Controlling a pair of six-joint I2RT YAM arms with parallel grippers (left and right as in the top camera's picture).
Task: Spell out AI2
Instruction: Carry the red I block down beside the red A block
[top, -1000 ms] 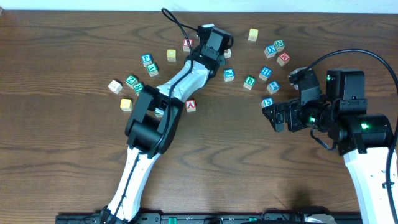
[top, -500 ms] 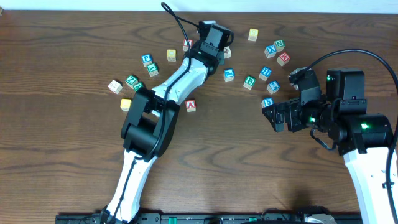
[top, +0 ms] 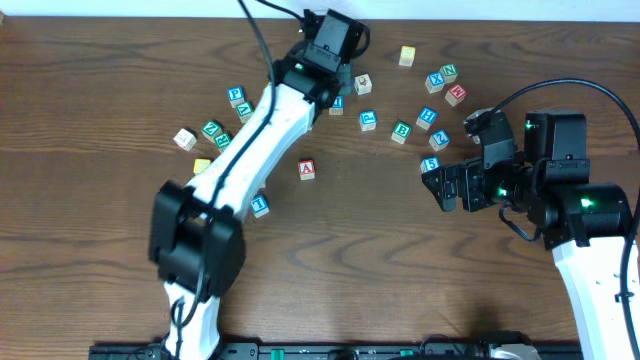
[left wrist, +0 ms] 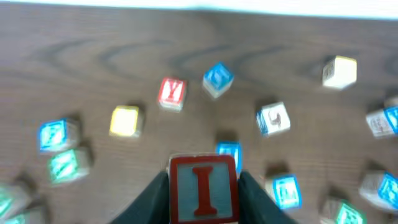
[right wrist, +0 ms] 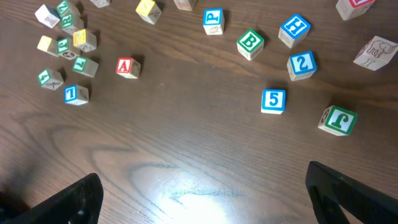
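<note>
My left gripper [left wrist: 203, 205] is shut on a block with a red letter I [left wrist: 203, 190] and holds it above the table at the far side. In the overhead view this gripper [top: 338, 68] is over the back cluster of blocks. The red A block [top: 307, 169] lies alone near the table's middle and also shows in the right wrist view [right wrist: 127, 67]. The blue 2 block [top: 438, 140] lies at the right, just beyond a blue 5 block [top: 431, 165]. It also shows in the right wrist view [right wrist: 301, 64]. My right gripper [right wrist: 205, 193] is open and empty over bare table, right of the A.
Several letter blocks lie scattered across the far half: a blue H [top: 427, 116], a green B [top: 401, 130], a yellow block [top: 407, 55], a red Y [left wrist: 172, 92]. A blue 1 block [top: 260, 205] lies left of the A. A small cluster sits at the left [top: 212, 132].
My left arm has risen and swung toward the far edge with the I block in its jaws, uncovering the blue 1 block. The right arm has not moved.
</note>
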